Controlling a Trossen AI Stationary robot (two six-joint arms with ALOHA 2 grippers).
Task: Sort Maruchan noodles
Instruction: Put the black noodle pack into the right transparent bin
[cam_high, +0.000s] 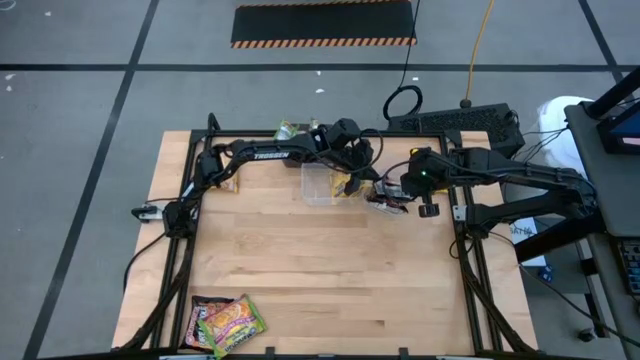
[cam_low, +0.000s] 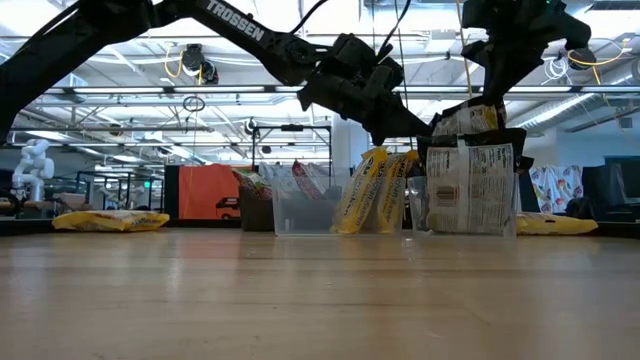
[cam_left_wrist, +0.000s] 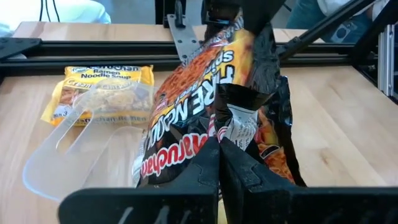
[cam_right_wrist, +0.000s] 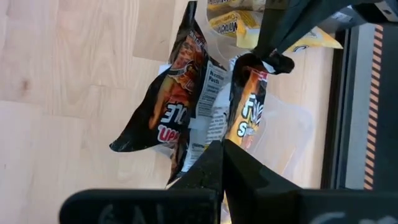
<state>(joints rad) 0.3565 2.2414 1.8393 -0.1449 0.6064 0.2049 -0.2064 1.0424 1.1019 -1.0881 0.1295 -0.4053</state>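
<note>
I'm starting at the near edge: a small pile of packets (cam_high: 225, 322) lies flat at the front left corner of the table (cam_high: 330, 270), dark and green-pink ones, waiting their turn I'd guess. Moving back, both arms meet at the far middle. My left gripper (cam_left_wrist: 219, 146) has its fingers pressed together on the edge of a dark packet (cam_left_wrist: 217, 106), and my right gripper (cam_right_wrist: 222, 149) is pinched shut on that same packet from the other side, probably to keep it steady over a clear tub (cam_high: 320, 183) for its colour. I can read "Maruchan" and "FIRE" on it. Behind, yellow packets (cam_low: 375, 190) stand upright in a tub, and one flat yellow packet (cam_left_wrist: 99, 90) reads "Ramen Noodle Soup".
</note>
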